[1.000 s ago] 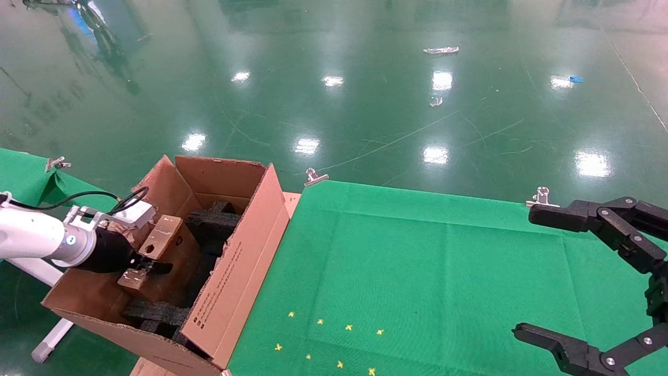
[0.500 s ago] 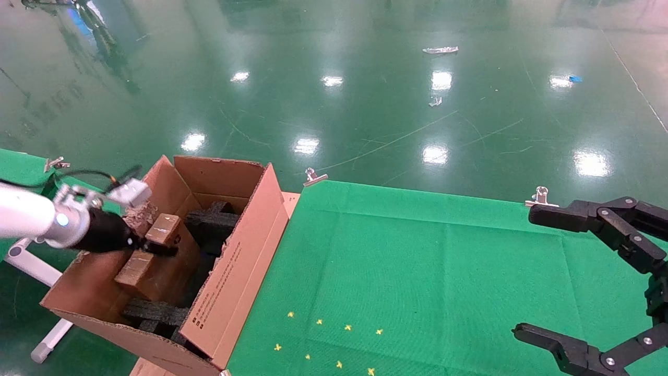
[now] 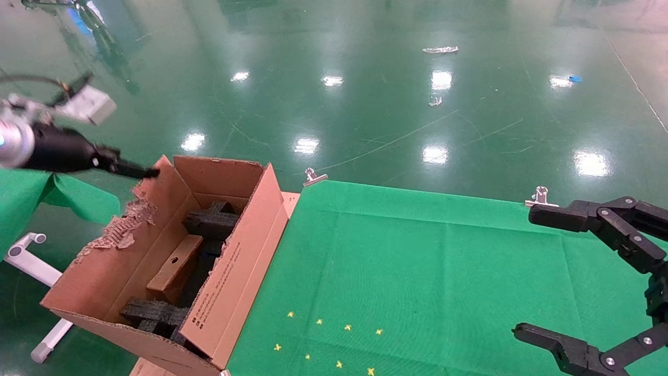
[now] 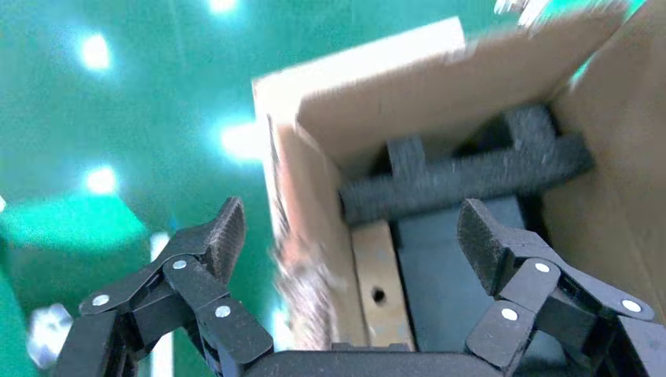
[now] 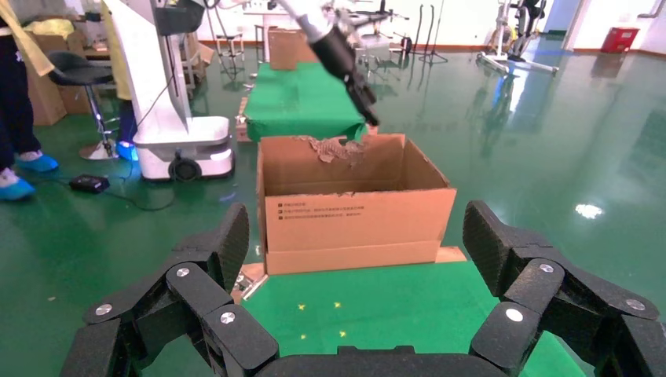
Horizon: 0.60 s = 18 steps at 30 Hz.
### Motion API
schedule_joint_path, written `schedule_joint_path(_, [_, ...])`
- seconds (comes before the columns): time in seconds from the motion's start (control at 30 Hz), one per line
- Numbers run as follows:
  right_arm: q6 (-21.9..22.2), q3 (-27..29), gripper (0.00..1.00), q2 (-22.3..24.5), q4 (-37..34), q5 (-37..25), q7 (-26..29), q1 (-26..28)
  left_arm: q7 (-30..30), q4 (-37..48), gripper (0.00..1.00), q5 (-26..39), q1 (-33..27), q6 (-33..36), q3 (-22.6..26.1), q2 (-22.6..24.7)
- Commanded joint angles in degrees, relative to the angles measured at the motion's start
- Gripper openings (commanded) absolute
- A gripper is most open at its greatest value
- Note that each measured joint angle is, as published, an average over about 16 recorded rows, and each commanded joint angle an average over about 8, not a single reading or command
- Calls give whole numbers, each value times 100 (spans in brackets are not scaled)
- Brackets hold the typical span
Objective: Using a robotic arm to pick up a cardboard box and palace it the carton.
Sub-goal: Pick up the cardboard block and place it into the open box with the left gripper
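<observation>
Glossy green floor with bright lamp reflections fills the upper part of the head view, and a counter [image 3: 417, 261] draped in green cloth spreads across the lower right. At the lower left of that frame, just beside the counter's edge, stands the carton [image 3: 235, 271], flaps up, so its mouth is open from above; one flap carries black print and the flap on the left side has a ragged, torn edge. Inside, the cardboard box [image 3: 175, 263] lies tilted along the left wall, propped between black foam blocks [image 3: 211, 222] that seem to cradle it. The left claw [image 3: 128, 169] on the robotic arm [image 3: 10, 143] hangs at the upper left of the frame, above and outside the carton's torn flap; its wrist view shows the fingers [image 4: 224, 232] spread wide with nothing between them, the box visible below in the carton. By that evidence the placing looks done. The right claw [image 3: 527, 271] sits parked at the lower right edge over the cloth, jaws wide apart and empty, well clear of the work.
</observation>
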Motion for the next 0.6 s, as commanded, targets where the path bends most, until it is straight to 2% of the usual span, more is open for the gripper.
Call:
schedule_joint_path(0.03, [1, -1, 100, 0, 0, 0, 0, 0, 166, -121, 100, -21, -247, 44, -33, -87])
schedule_joint_path(0.2, [2, -3, 100, 0, -1, 3, -1, -1, 309, -267, 100, -100, -393, 68, -118, -209])
schedule_joint_path(0.33, [2, -4, 100, 0, -2, 4, -2, 0, 303, -401, 100, -161, -244, 121, -263, -210])
schedule_joint_path(0.6, [1, -7, 100, 0, -6, 6, -4, 2, 434, -1147, 100, -471, 403, 396, -1058, -252])
